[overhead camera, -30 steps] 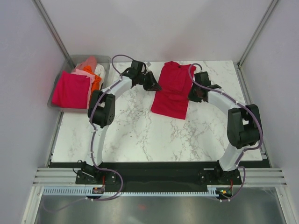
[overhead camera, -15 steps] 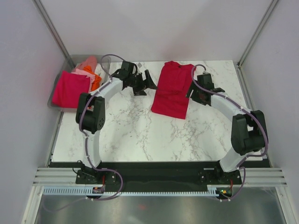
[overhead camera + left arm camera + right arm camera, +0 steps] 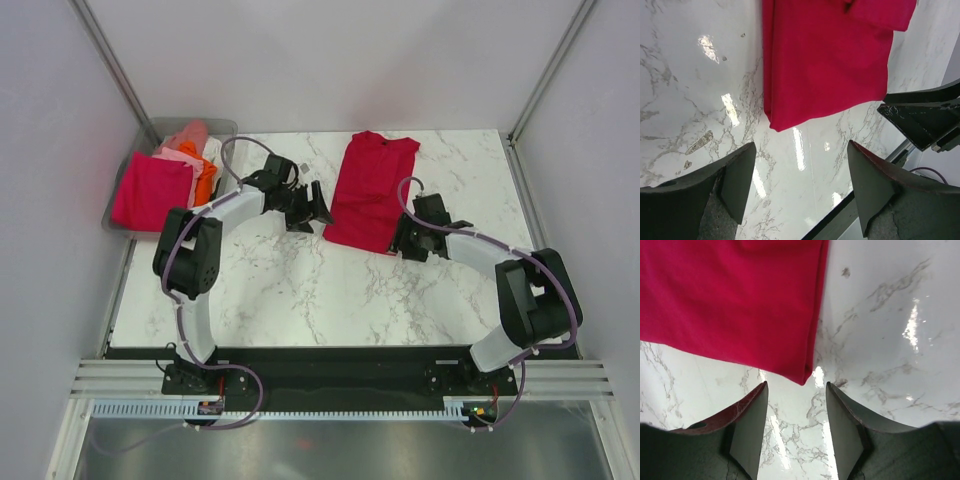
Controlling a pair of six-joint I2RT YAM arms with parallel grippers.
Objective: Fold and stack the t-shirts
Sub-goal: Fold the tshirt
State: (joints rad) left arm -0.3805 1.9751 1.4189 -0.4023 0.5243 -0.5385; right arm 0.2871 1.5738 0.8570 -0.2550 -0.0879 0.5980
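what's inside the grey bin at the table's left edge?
Magenta-pink shirt in front, pale pink cloth and orange cloth behind it. Whatever lies beneath them, and the floor of the bin, is covered.

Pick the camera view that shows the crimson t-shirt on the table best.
The top external view: it shows the whole crimson t-shirt, lying folded narrow on the marble table. The left wrist view shows only its near part, with both near corners; the right wrist view only its near right corner.
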